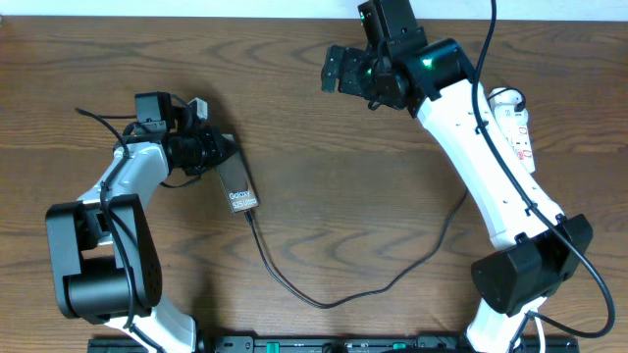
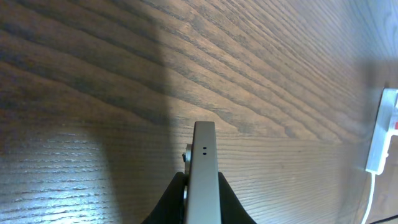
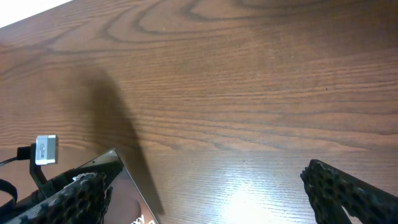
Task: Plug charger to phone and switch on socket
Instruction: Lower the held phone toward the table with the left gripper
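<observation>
Left pincer (image 1: pixel 208 152): clamped on phone (image 1: pixel 238 188), left side of table (image 1: pixel 324 176). Right pincer (image 1: pixel 339 71): spread wide, empty, well apart. Charger (image 1: pixel 324 299): looks seated in phone's end, I judge. Socket (image 1: pixel 517 123), far right: switching left for me.

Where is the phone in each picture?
Overhead: the phone sits left of centre.
Left wrist: the phone is bottom centre, edge-on.
Right wrist: the phone is bottom left, partly cut off.
Shared landmark: the wooden table under everything.
</observation>
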Controlling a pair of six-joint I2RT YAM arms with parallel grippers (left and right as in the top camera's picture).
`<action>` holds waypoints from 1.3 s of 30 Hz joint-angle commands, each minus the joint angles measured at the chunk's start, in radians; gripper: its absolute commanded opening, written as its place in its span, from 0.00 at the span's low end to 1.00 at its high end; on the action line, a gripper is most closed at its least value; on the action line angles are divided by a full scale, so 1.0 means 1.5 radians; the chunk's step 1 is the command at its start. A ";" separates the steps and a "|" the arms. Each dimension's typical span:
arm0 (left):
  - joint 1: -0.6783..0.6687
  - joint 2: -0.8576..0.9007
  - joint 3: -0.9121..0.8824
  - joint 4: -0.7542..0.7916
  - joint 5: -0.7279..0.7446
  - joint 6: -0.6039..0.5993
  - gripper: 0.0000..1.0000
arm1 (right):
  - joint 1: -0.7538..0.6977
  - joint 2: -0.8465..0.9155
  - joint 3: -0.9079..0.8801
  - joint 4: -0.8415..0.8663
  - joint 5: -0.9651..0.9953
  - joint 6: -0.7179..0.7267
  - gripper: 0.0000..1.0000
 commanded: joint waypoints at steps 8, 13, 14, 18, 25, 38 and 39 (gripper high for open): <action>-0.001 0.004 -0.002 0.001 0.005 -0.070 0.08 | 0.007 -0.007 0.007 -0.003 0.012 -0.010 0.99; -0.001 0.023 -0.002 0.004 0.005 -0.072 0.07 | 0.008 -0.007 0.007 -0.004 0.012 -0.010 0.99; -0.001 0.023 -0.002 0.005 0.004 -0.072 0.07 | 0.008 -0.007 0.007 -0.004 0.013 -0.010 0.99; -0.001 0.028 -0.002 0.009 0.004 -0.072 0.07 | 0.008 -0.007 0.007 -0.004 0.012 -0.010 0.99; -0.001 0.060 -0.002 0.001 0.004 -0.073 0.07 | 0.008 -0.007 0.007 -0.006 0.012 -0.010 0.99; -0.001 0.092 -0.002 0.001 -0.006 -0.074 0.07 | 0.008 -0.007 0.007 -0.009 0.012 -0.010 0.99; -0.001 0.092 -0.002 0.001 -0.008 -0.075 0.07 | 0.008 -0.007 0.007 -0.009 0.013 -0.010 0.99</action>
